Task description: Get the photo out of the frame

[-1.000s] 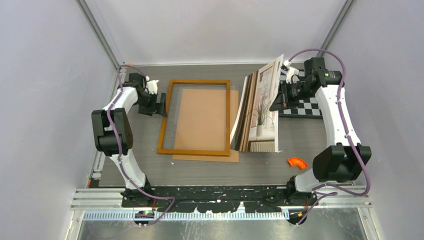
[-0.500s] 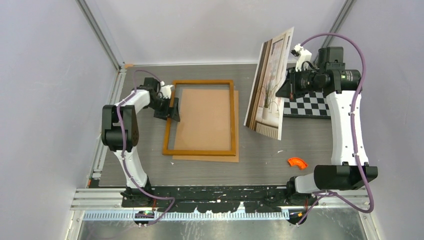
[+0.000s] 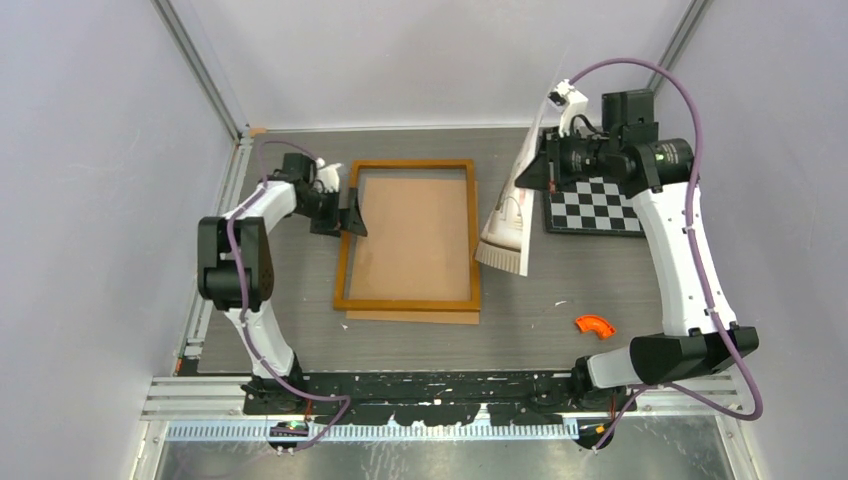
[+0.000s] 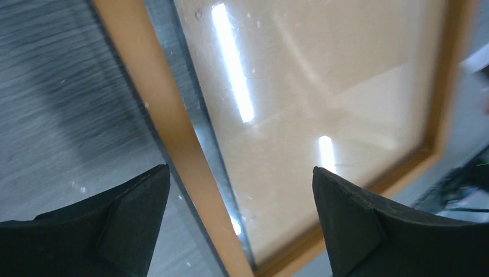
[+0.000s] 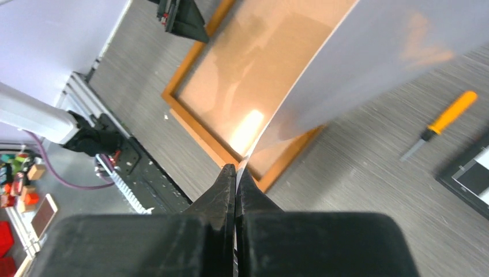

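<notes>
1. The right fingers (image 5: 233,176) are clenched on one edge of the photo (image 3: 505,215), which hangs tilted between the frame (image 3: 345,260) and the checkerboard (image 3: 590,205).
2. The frame lies flat on a tan backing board (image 3: 410,316) on the tabletop (image 3: 600,280).
3. The left fingers (image 3: 353,217) are spread wide, straddling the frame's left border and grasping nothing.
</notes>
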